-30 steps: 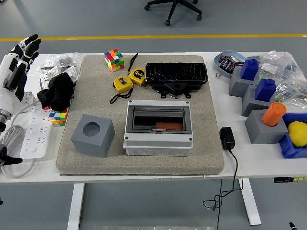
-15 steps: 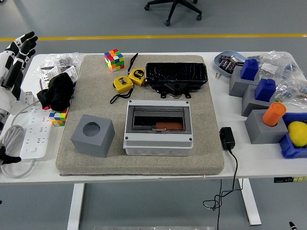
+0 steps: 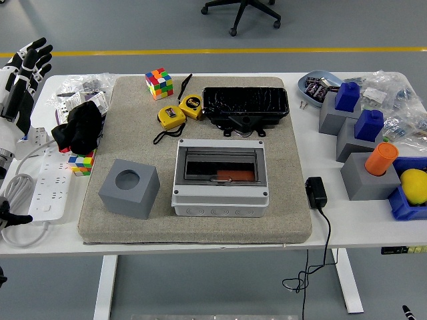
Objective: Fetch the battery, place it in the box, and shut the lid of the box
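Observation:
The grey box (image 3: 221, 178) stands on the beige mat (image 3: 193, 223) at the table's middle. Its dark front window shows an orange piece (image 3: 233, 175) inside. I cannot tell whether its lid is fully down. Several small batteries (image 3: 320, 87) lie in a blue dish (image 3: 307, 81) at the back right. My left hand (image 3: 21, 75), white and black, hangs over the table's far left edge with its fingers spread and nothing in it, far from the box and the dish. My right hand is out of the picture.
On the mat lie a grey cube with a hole (image 3: 129, 187), two yellow tape measures (image 3: 180, 111), a colour cube (image 3: 159, 83) and a black tray (image 3: 245, 105). A white power strip (image 3: 51, 183) and black cloth (image 3: 80, 127) lie left. Grey blocks (image 3: 367, 175) with coloured pegs stand right.
My left hand has stayed in about the same place at the picture's edge, its fingers still spread. Nothing on the table has moved.

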You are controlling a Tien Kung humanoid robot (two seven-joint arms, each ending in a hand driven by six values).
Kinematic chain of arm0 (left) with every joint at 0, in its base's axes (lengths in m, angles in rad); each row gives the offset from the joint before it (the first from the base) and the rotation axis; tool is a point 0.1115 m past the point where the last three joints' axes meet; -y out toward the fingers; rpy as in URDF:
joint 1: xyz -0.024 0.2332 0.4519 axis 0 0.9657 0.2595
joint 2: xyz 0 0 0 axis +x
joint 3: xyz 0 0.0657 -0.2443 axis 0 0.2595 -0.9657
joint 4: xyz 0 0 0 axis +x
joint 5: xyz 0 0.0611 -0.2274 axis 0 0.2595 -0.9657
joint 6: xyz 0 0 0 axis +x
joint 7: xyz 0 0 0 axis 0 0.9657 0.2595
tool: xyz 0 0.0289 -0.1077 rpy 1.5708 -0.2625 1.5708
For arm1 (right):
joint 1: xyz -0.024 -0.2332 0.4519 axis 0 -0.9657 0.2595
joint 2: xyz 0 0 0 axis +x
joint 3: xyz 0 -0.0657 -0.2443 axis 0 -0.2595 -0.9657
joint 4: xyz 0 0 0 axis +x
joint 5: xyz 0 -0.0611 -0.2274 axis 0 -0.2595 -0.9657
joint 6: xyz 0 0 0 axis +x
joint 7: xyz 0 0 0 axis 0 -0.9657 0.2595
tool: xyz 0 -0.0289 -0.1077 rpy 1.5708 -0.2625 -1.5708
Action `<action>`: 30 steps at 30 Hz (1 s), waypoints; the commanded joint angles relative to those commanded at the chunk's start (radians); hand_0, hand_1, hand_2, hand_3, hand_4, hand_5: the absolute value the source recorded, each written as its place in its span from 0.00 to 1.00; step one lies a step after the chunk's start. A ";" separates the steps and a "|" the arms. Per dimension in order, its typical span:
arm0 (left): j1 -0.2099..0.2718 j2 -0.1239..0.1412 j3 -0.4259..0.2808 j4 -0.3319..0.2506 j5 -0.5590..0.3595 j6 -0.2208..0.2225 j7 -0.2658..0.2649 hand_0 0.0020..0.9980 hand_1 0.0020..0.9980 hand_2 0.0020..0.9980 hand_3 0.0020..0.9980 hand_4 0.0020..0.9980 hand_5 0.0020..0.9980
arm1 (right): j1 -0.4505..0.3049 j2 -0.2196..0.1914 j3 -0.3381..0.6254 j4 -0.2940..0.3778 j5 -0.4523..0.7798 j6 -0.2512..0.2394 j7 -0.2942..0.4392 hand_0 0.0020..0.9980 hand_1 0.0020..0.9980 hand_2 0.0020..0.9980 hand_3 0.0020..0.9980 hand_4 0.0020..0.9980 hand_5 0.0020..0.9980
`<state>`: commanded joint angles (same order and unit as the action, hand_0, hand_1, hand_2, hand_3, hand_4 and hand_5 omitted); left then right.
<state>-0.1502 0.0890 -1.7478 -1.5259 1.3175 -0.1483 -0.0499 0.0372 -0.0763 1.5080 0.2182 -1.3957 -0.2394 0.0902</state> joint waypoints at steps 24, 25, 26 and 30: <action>-0.003 -0.002 0.010 0.000 -0.006 0.007 0.007 0.89 0.87 0.85 0.84 1.00 0.87 | 0.010 -0.004 -0.006 0.001 0.006 0.002 -0.003 0.97 0.93 0.88 0.90 1.00 1.00; -0.003 -0.002 0.011 0.000 -0.005 0.006 0.007 0.89 0.87 0.85 0.84 1.00 0.87 | 0.010 -0.005 -0.006 0.001 0.007 0.002 -0.003 0.97 0.93 0.88 0.90 1.00 1.00; -0.003 -0.001 0.011 0.000 -0.005 0.007 0.007 0.89 0.87 0.85 0.84 1.00 0.87 | 0.010 -0.005 -0.007 0.001 0.007 0.002 -0.003 0.97 0.93 0.88 0.90 1.00 1.00; -0.004 0.000 0.014 0.000 -0.004 0.007 0.007 0.89 0.87 0.85 0.84 1.00 0.87 | 0.009 -0.007 -0.005 0.000 0.006 0.001 -0.004 0.97 0.93 0.88 0.90 1.00 1.00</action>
<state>-0.1539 0.0887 -1.7333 -1.5261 1.3133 -0.1416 -0.0432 0.0461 -0.0828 1.5025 0.2186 -1.3895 -0.2381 0.0866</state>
